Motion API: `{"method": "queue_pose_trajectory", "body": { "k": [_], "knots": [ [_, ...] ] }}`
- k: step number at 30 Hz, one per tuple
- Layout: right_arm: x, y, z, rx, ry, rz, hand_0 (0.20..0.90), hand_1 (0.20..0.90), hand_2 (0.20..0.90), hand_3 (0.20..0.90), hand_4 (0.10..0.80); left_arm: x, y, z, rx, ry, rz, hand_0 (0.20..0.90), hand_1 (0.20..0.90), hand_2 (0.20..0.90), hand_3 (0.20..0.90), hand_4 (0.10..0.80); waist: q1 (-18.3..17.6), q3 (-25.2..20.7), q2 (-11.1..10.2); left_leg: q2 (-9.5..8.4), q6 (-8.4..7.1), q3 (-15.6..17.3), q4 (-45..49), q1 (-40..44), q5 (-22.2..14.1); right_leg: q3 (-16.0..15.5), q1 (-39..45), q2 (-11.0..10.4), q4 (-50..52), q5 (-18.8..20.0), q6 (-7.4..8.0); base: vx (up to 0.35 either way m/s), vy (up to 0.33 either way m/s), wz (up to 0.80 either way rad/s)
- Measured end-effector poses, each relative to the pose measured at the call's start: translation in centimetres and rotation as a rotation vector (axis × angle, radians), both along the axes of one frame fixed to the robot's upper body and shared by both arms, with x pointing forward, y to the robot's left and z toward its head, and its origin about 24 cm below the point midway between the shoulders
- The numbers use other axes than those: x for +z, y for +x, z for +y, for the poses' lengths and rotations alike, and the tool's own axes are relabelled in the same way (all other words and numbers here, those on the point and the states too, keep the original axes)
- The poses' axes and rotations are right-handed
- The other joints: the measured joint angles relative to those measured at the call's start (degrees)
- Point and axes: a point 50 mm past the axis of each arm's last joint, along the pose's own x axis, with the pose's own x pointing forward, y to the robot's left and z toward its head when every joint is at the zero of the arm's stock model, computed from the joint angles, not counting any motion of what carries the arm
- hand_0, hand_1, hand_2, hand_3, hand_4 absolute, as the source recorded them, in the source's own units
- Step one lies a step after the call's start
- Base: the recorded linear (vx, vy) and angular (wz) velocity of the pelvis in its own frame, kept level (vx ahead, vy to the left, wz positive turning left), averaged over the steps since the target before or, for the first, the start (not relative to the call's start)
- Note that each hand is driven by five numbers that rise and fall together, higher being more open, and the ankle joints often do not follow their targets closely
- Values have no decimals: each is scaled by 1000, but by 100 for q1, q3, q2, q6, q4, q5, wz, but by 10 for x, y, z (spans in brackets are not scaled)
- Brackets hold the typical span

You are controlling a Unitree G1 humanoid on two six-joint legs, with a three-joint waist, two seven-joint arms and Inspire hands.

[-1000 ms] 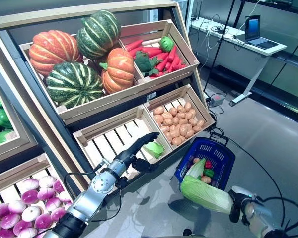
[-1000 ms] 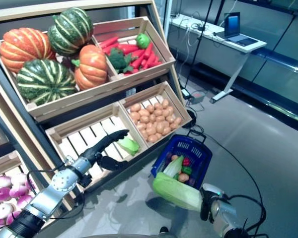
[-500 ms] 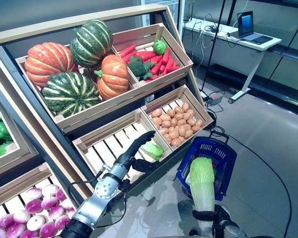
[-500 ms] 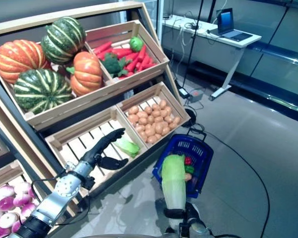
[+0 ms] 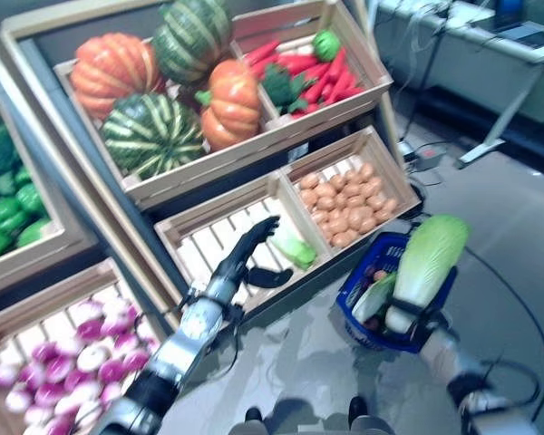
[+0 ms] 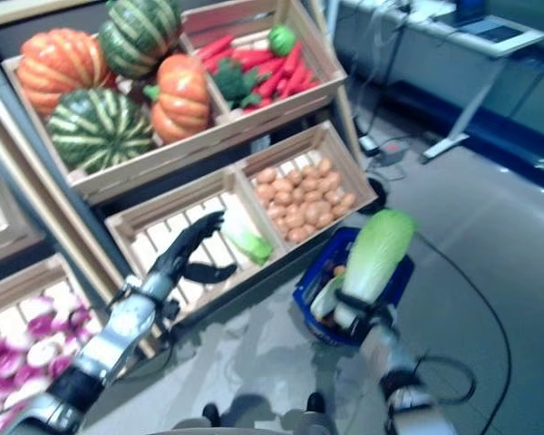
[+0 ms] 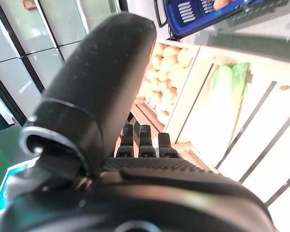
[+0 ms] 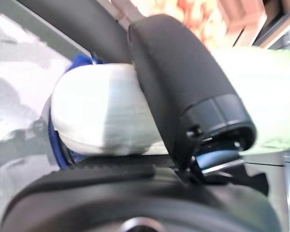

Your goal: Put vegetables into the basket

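Note:
My right hand (image 5: 415, 319) is shut on the white base of a long green napa cabbage (image 5: 428, 258). It holds the cabbage upright above the blue basket (image 5: 351, 292), which stands on the floor with several vegetables inside. The right wrist view shows the thumb (image 8: 183, 82) pressed across the cabbage's pale base (image 8: 99, 116). My left hand (image 5: 238, 263) is open, its fingers (image 7: 140, 140) stretched straight over the slatted wooden crate (image 5: 208, 240). A second small cabbage (image 5: 295, 249) lies in that crate just past the fingertips.
The sloping wooden stand holds pumpkins (image 5: 154, 131), a crate of carrots and green vegetables (image 5: 308, 68) and a crate of potatoes (image 5: 344, 195). Purple onions (image 5: 63, 362) and green peppers (image 5: 4, 195) sit at the left. A desk (image 5: 490, 27) stands at the far right.
The camera has shifted. My right hand has swung the cabbage from pointing left over the basket's near edge to upright over the basket. The left hand stays over the slatted crate.

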Motion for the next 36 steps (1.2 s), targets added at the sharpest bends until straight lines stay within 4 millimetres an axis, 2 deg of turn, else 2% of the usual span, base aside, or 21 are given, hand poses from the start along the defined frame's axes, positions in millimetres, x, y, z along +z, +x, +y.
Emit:
{"method": "queue_pose_trajectory", "body": {
  "k": [1,3,6,10,14,20,26,27,36],
  "knots": [
    [25,9,-21,-36,-22,-70,300,300,300,300,400,19,6,-2,-19,-3,-66,900,900,900,900,800,53,259,23,35,32,-4,274,-230,-41,-96,-190,-35,324,-152,-74,-162,-97,29],
    [48,15,-37,-71,-19,-151,300,300,300,300,400,30,7,4,-26,12,-107,900,900,900,900,800,104,472,-43,80,51,-60,633,-513,-164,-115,-555,-108,917,-416,-123,-111,-72,20],
    [59,18,-45,-73,0,-213,300,300,300,300,400,36,8,13,-18,42,-122,900,900,900,900,800,79,771,-232,112,62,-235,1579,-1085,-597,-109,-1058,-241,1883,-849,-126,-138,-59,13],
    [64,18,-52,-83,3,-222,300,300,300,300,400,49,14,9,-29,31,-164,900,900,900,900,800,44,1297,-240,-8,178,-426,2715,-1922,-993,-67,-1803,-561,3037,-1239,-117,-113,-25,18],
    [64,19,-51,-79,11,-220,300,300,300,300,400,54,15,8,-25,-2,-178,900,900,900,900,800,60,1506,-133,-135,259,-495,3668,-2682,-1335,82,-2573,-817,4083,-1664,-84,-103,-27,14],
    [70,25,-49,-68,19,-235,300,300,300,300,400,54,15,7,-14,-20,-189,900,900,900,900,800,85,1603,-84,-183,241,-615,4482,-3365,-1617,223,-3280,-982,5010,-2052,-109,-86,-2,8],
    [74,30,-45,-28,43,-250,300,300,300,300,400,55,14,6,-18,-26,-204,900,900,900,900,800,53,1613,-80,-179,220,-650,4711,-3548,-1669,255,-3491,-1045,5342,-2187,-151,-35,-17,3],
    [74,31,-45,-25,47,-251,900,900,900,900,800,57,14,6,-22,-30,-214,900,900,900,900,800,35,1616,-72,-173,220,-662,4735,-3583,-1668,259,-3523,-1049,5378,-2197,-162,-22,-24,4],
    [79,34,-44,-19,55,-269,900,900,900,900,800,65,13,2,-42,-52,-248,900,900,900,900,800,8,1615,-70,-169,210,-701,4774,-3644,-1673,257,-3591,-1063,5448,-2235,-182,-4,-4,1]
  ]
}}
